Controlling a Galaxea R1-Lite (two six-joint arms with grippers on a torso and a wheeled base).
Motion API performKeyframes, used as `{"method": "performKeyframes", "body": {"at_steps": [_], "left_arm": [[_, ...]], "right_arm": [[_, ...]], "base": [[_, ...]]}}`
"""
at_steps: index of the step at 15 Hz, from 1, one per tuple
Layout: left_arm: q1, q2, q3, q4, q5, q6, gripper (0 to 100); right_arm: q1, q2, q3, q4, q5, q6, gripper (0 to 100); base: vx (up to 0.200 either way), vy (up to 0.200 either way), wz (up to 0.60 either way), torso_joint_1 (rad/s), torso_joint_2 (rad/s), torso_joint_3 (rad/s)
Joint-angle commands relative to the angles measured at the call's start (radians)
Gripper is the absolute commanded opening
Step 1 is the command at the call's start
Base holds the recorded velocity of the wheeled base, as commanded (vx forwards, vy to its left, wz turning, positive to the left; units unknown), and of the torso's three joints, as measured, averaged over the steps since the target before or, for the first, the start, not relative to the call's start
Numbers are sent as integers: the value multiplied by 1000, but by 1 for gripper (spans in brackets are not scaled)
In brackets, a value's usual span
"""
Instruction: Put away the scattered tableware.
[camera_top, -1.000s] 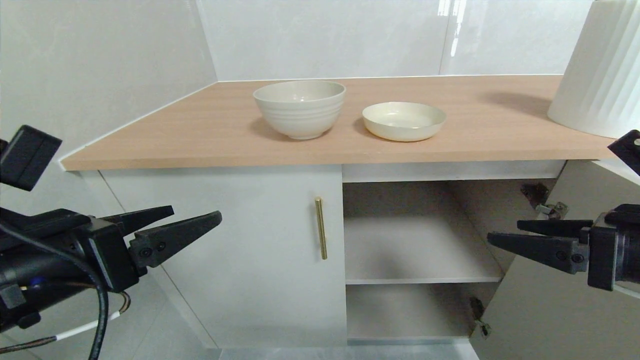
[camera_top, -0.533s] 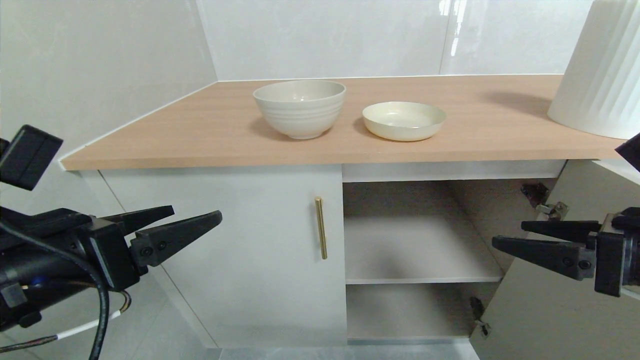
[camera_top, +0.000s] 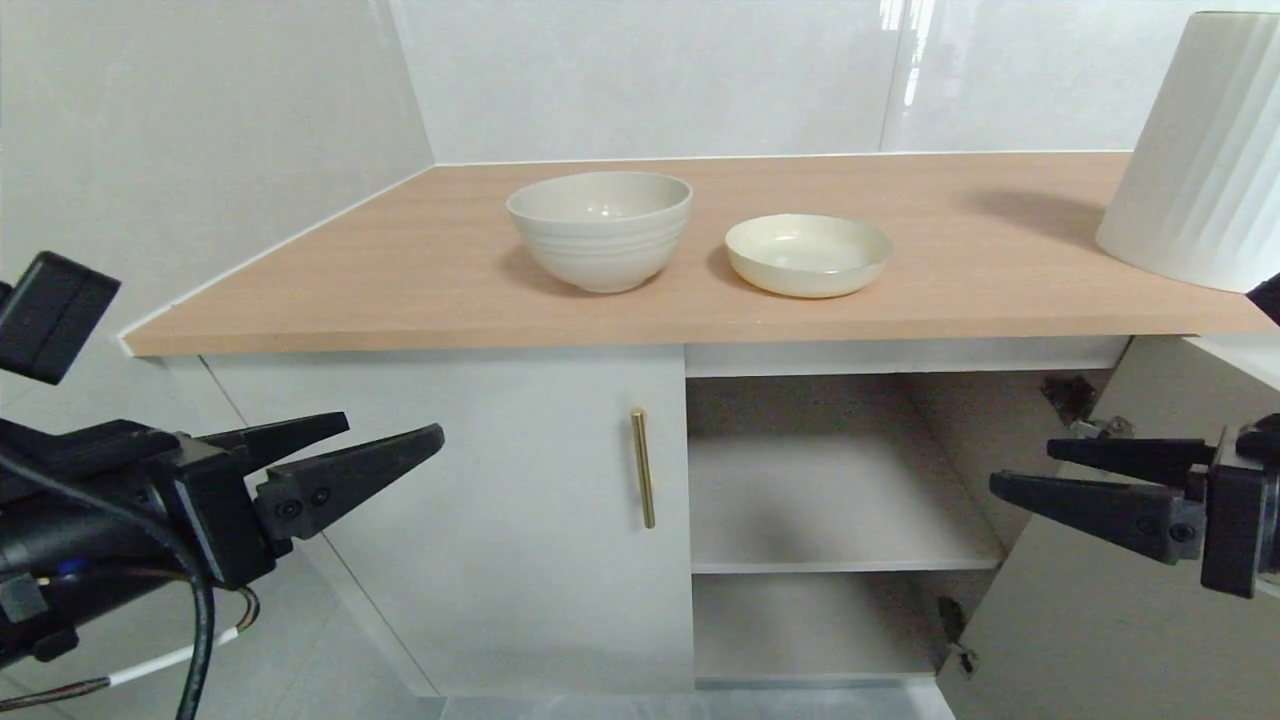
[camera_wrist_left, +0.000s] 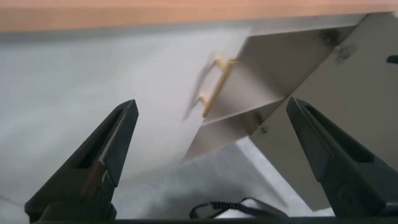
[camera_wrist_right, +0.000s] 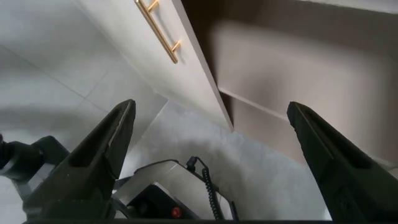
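Tableware stood on the wooden countertop (camera_top: 400, 270): a deep ribbed bowl (camera_top: 599, 228) and, just beside it toward the right, a shallow bowl (camera_top: 808, 254), not touching each other and well above both grippers. The left gripper (camera_top: 392, 426) hung before the closed door (camera_top: 450, 520), and the right gripper (camera_top: 1022, 464) hung by the open door (camera_top: 1080, 620). Each had its fingers spread and held nothing.

Trouble would most likely come from the smooth, rounded walls: a pinch on a rim could slip and drop a bowl against the counter edge. Lowering one into the cabinet (camera_top: 900, 355), the right arm might knock the swung-out door, or the bowl might clip the countertop's lip.

Neither bowl appeared to hold anything. The cabinet's right compartment stood open, split by one shelf (camera_top: 830, 500) into upper and lower spaces.
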Motion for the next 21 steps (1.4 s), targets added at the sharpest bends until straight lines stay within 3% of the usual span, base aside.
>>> {"method": "performKeyframes", "body": {"at_steps": [1, 9, 11, 13, 15, 16, 17, 18, 19, 21], "left_arm": [[0, 6, -1, -1, 0, 0, 100], [0, 28, -1, -1, -2, 0, 100], [5, 74, -42, -1, 1, 0, 100], [34, 137, -152, 38, 9, 0, 100], [40, 200, -297, 177, 17, -2, 100], [40, 252, -416, 331, 49, -10, 100], [40, 258, -427, 343, 53, -13, 100], [40, 331, -511, 394, 90, -120, 100], [34, 390, -545, 397, 110, -161, 100], [26, 486, -577, 397, 217, -191, 100]], "right_arm": [[0, 3, 1, 0, 0, 0, 100], [0, 4, 5, 0, 0, -18, 100], [0, 42, 1, -39, -1, -45, 100], [-1, 139, -73, -65, -37, -51, 100], [-1, 233, -162, -48, -73, -46, 100], [-1, 308, -251, 14, -138, -43, 100], [-1, 317, -260, 23, -146, -42, 100], [0, 394, -368, 116, -221, 35, 100], [0, 411, -397, 139, -228, 81, 100], [0, 406, -389, 141, -233, 98, 100]], "base": [[0, 0, 0, 100, -207, -310], [0, 0, 0, 149, -502, -311], [0, 0, 0, 183, -483, -298], [0, 0, 0, 190, -486, -293], [0, 0, 0, 200, -491, -288], [0, 0, 0, 212, -491, -300], [0, 0, 0, 119, -300, -183], [0, 0, 0, 80, -168, -100], [0, 0, 0, 51, -95, -56], [0, 0, 0, 13, -25, -16]]}}
